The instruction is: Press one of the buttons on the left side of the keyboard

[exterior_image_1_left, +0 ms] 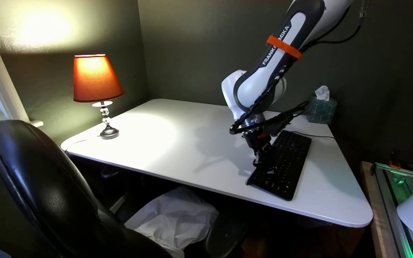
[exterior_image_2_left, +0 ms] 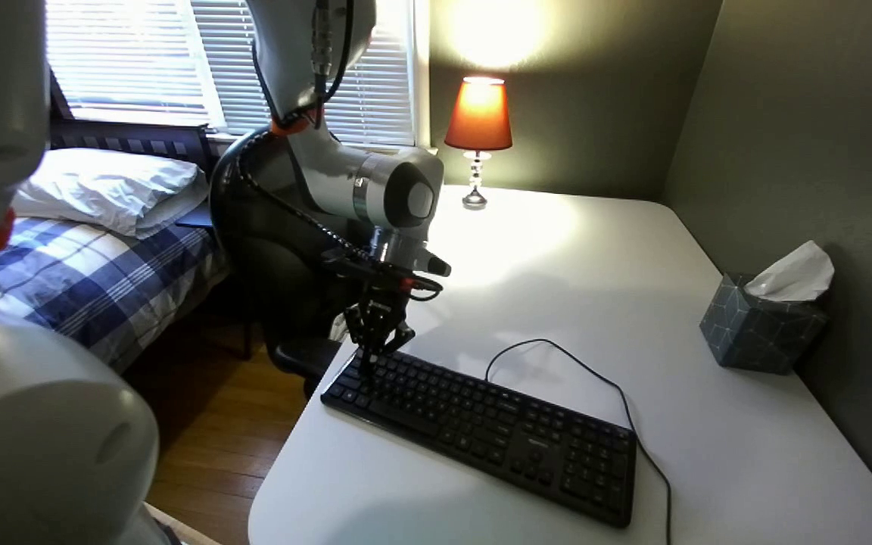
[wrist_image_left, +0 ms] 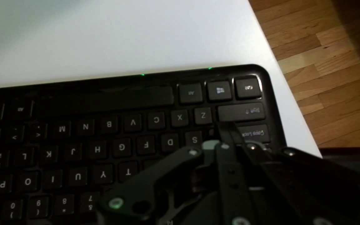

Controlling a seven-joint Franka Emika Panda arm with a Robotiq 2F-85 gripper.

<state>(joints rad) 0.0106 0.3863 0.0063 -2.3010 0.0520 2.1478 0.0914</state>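
The black keyboard (exterior_image_1_left: 290, 154) lies on the white desk near its edge, and also shows in an exterior view (exterior_image_2_left: 481, 416). In the wrist view the keyboard (wrist_image_left: 133, 122) appears upside down, with its left-end keys at the right. My gripper (wrist_image_left: 228, 128) is shut, with its fingertips together and nothing between them. The tips point down over the left end, covering the A key and part of Caps Lock (wrist_image_left: 255, 134). In the exterior views the gripper (exterior_image_1_left: 268, 168) (exterior_image_2_left: 366, 369) reaches down onto that end. I cannot tell whether a key is pressed.
The keyboard's thin cable (exterior_image_2_left: 587, 371) curves over the desk (exterior_image_2_left: 610, 235). A tissue box (exterior_image_2_left: 761, 325) stands near the wall. A lit red lamp (exterior_image_1_left: 95, 79) stands at the far desk corner. A black chair (exterior_image_1_left: 45, 186) stands against the desk's side.
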